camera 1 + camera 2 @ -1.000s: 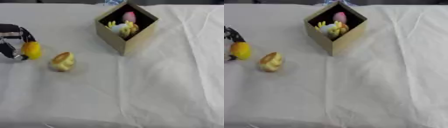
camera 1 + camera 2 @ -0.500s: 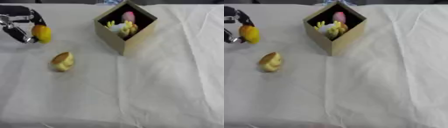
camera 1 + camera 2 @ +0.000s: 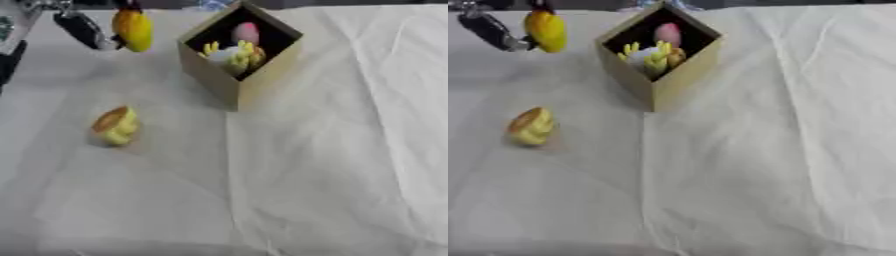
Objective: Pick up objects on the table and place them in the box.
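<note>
My left hand [image 3: 80, 27] is up at the far left, its fingers curled round a yellow-orange fruit-shaped object [image 3: 133, 30] held in the air to the left of the box. The tan cardboard box [image 3: 229, 82] stands on the white cloth at top centre, one corner toward me; inside lie a pink object [image 3: 247, 33] and yellow and white things [image 3: 232, 55]. A yellow and brown bread-like object [image 3: 115, 125] lies on the cloth at the left, nearer to me than the box. My right hand shows in neither view.
A white wrinkled cloth [image 3: 324, 165] covers the table. A dark edge runs along the far side behind the box.
My left hand has lifted the yellow fruit from the cloth at the left and carried it up and rightward toward the box. The bread-like object has stayed put.
</note>
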